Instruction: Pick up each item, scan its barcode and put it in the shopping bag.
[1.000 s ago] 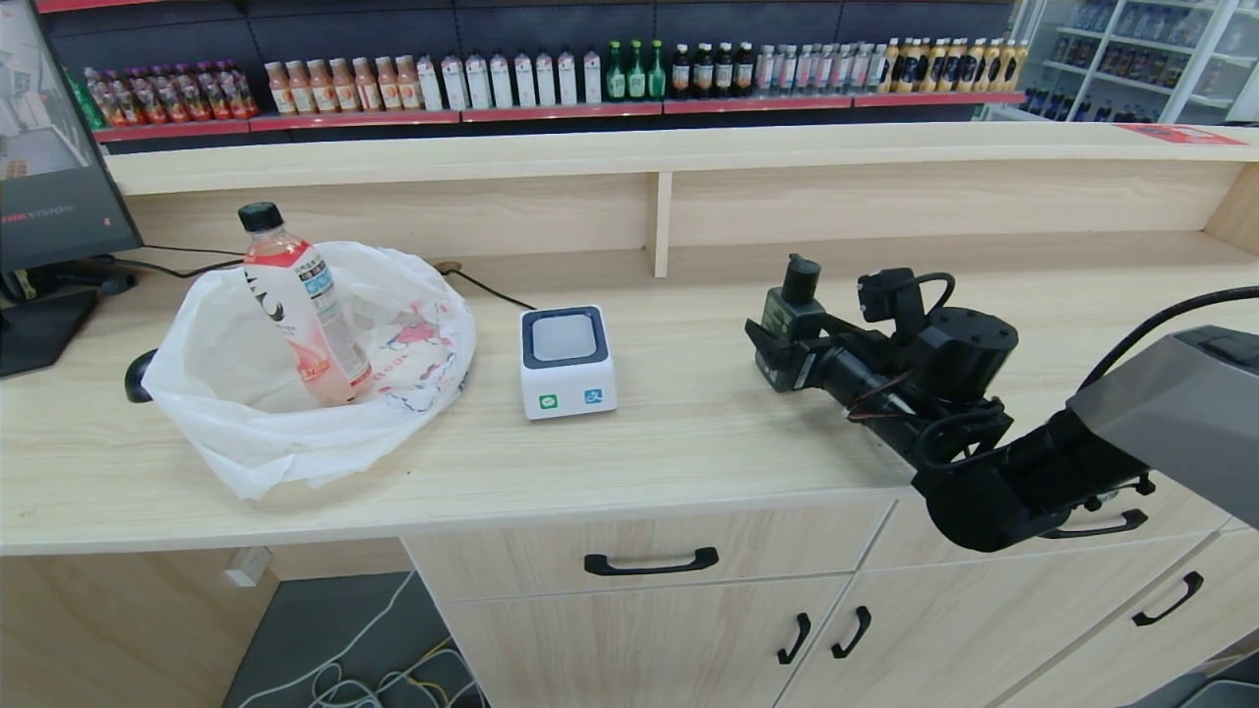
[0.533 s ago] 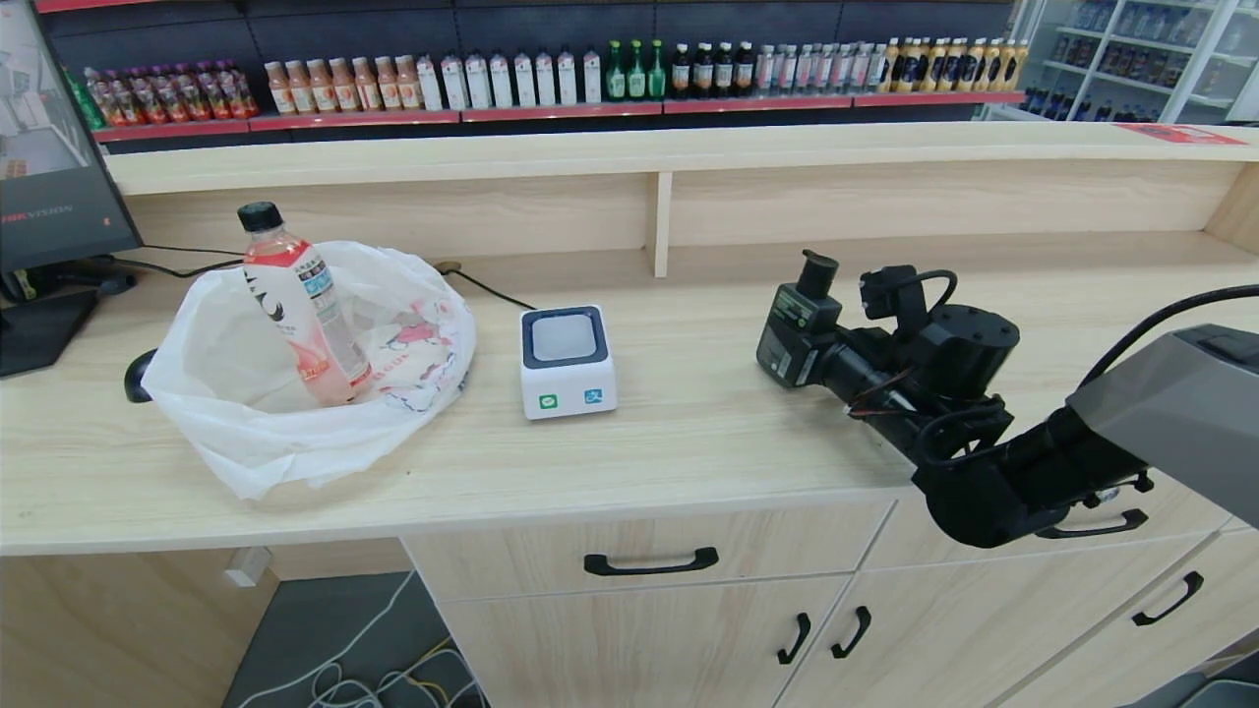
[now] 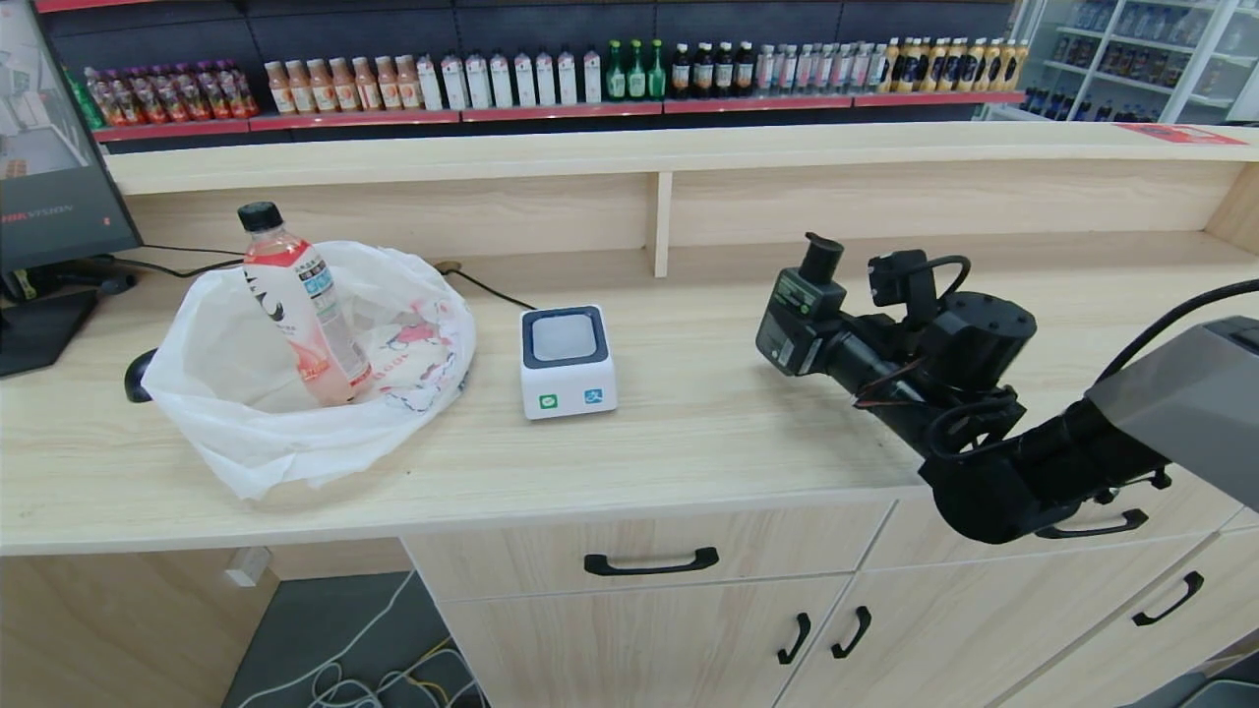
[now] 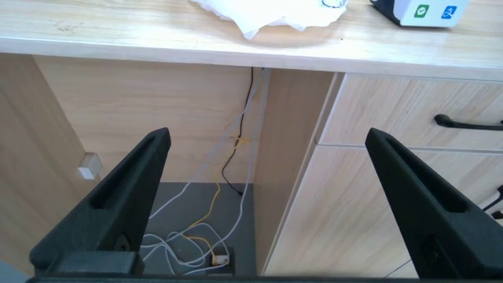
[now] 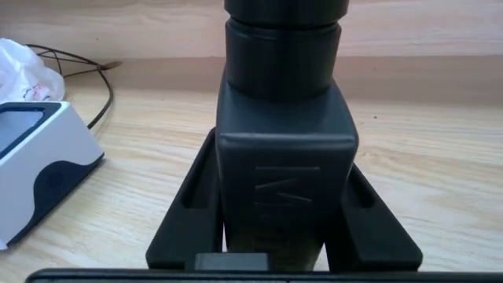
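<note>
A dark square bottle (image 3: 809, 293) with a black cap hangs just above the counter at the right, tilted a little, with my right gripper (image 3: 790, 344) shut on its lower body. Up close, the bottle (image 5: 287, 149) sits between the two black fingers (image 5: 189, 208). The white scanner (image 3: 568, 359) stands mid-counter, to the bottle's left. A white shopping bag (image 3: 246, 433) lies open at the left, and a peach drink bottle (image 3: 305, 305) leans inside it. My left gripper (image 4: 267, 196) hangs open at about counter height, in front of the cabinet.
A monitor (image 3: 49, 177) and cables sit at the far left of the counter (image 3: 689, 442). A raised wooden shelf (image 3: 659, 187) runs along the back. Drawers with black handles (image 3: 649, 563) lie under the counter. Loose cables lie on the floor (image 4: 204, 236).
My right gripper has raised the dark bottle off the counter, moving it up and slightly right. The bag, scanner and peach bottle have not moved.
</note>
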Available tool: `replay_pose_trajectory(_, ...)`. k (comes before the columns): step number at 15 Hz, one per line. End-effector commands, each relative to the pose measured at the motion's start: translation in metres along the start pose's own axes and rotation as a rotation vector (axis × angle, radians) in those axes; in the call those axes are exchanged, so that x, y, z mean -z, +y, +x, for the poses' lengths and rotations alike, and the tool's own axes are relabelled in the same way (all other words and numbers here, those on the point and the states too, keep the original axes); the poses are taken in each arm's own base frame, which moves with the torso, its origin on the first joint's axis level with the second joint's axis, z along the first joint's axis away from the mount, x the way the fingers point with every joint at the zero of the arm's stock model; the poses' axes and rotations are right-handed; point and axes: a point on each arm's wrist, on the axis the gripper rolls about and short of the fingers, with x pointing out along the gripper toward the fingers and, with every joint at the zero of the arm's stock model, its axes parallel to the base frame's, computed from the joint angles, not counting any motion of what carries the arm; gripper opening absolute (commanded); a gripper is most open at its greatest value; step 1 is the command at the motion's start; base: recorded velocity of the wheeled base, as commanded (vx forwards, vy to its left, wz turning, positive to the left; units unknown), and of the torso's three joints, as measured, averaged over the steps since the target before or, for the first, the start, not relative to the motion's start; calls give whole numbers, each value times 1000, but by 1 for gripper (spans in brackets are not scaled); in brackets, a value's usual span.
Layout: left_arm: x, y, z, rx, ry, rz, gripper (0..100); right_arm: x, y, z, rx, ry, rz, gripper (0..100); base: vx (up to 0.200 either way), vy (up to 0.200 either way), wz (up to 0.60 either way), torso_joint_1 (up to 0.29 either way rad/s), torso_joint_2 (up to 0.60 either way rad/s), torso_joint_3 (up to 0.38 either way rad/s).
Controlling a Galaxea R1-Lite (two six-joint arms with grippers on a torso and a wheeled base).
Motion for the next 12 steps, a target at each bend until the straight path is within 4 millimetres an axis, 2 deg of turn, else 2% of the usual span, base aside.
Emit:
replay_pose_trajectory(1,0,0,0,-1,0,0,100,-22,3,-5,-7,-49,-21,0,0,0,0,0,0,0)
replay_pose_trajectory(3,0,0,0,-1,0,0,100,-36,15,-14,-34,-69,-19,0,0,0,0,0,0,0)
replay_pose_trajectory(4,0,0,0,-1,0,0,100,-44,21,-26,-44,-72,-21,0,0,0,0,0,0,0)
replay_pose_trajectory(6,0,0,0,-1,0,0,100,-54,29,-64,-59,-29,-70,0,0,0,0,0,0,0)
replay_pose_trajectory(7,0,0,0,-1,0,0,100,-56,33,-81,-67,-8,-82,0,0,0,0,0,0,0)
replay_pose_trajectory(8,0,0,0,-1,0,0,100,-56,34,-85,-70,-2,-82,0,0,0,0,0,0,0)
replay_pose_trajectory(9,0,0,0,-1,0,0,100,-52,39,-110,-80,42,-82,0,0,0,0,0,0,0)
replay_pose_trajectory(12,0,0,0,-1,0,0,100,-44,39,-148,-80,58,-111,0,0,0,0,0,0,0)
